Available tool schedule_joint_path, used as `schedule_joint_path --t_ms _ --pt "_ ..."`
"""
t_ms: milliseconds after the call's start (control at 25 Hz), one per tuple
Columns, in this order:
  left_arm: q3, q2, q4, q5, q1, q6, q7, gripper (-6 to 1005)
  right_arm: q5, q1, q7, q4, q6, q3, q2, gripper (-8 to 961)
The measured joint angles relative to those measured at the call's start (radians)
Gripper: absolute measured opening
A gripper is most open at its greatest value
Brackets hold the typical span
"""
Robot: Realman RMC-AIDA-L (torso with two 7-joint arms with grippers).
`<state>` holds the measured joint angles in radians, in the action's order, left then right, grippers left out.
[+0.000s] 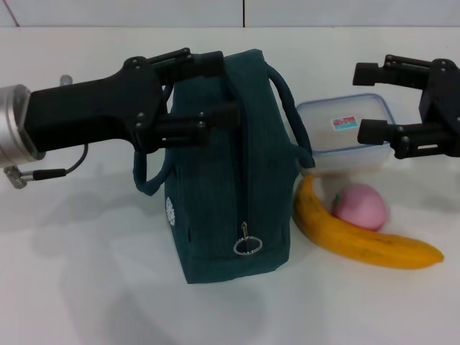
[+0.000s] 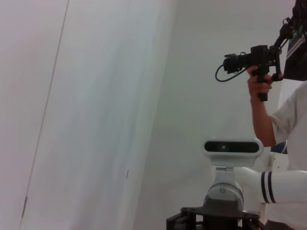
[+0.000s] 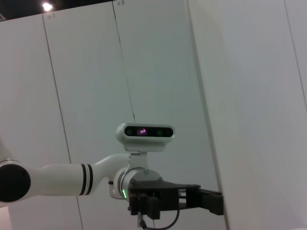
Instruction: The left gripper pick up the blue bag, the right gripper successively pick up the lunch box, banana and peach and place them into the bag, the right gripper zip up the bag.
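The blue bag (image 1: 237,180) stands upright in the middle of the table, its silver ring pull (image 1: 246,246) hanging at the near end of the zipper. My left gripper (image 1: 219,88) reaches in from the left and is open, its fingers spread against the bag's upper left side. One bag handle (image 1: 146,183) hangs below it. The lunch box (image 1: 345,133) sits right of the bag. My right gripper (image 1: 365,100) hovers open over its right part. In front of the box lie the peach (image 1: 359,206) and the banana (image 1: 363,243), the banana's tip close to the bag.
The white table (image 1: 86,287) stretches around the objects. Both wrist views face away from the table: the left one shows the robot's other arm and a person holding a camera (image 2: 254,62), the right one a wall and the robot's other arm.
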<state>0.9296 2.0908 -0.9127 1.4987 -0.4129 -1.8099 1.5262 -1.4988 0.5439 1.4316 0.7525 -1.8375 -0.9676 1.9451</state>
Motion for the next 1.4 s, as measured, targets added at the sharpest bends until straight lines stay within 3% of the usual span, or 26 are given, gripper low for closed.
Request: schedule_joint_path --t_ms 640,760,920,1080,1400 --pt "-0.016 -0.006 -0.023 -0.009 -0.004 0.007 0.052 839 0.0 0.004 0.001 -0.001 0.002 -0.001 0.0 875" --pt "-0.057 -0.035 -0.165 0.057 -0.013 0.033 0.272 838 -0.001 0.001 0.001 -0.001 0.002 -0.001 0.0 872" --pt "-0.062 -0.094 -0.375 0.32 -0.056 0.062 0.687 838 -0.019 -0.004 0.001 -0.001 0.006 0.004 0.0 870" --pt "-0.06 -0.103 -0.465 0.517 -0.097 0.054 0.927 837 -0.024 -0.01 -0.016 -0.012 0.011 0.005 0.001 867" --pt "-0.059 -0.132 -0.442 0.53 -0.133 -0.017 1.13 836 -0.026 -0.023 -0.04 -0.028 0.012 0.004 0.004 861"
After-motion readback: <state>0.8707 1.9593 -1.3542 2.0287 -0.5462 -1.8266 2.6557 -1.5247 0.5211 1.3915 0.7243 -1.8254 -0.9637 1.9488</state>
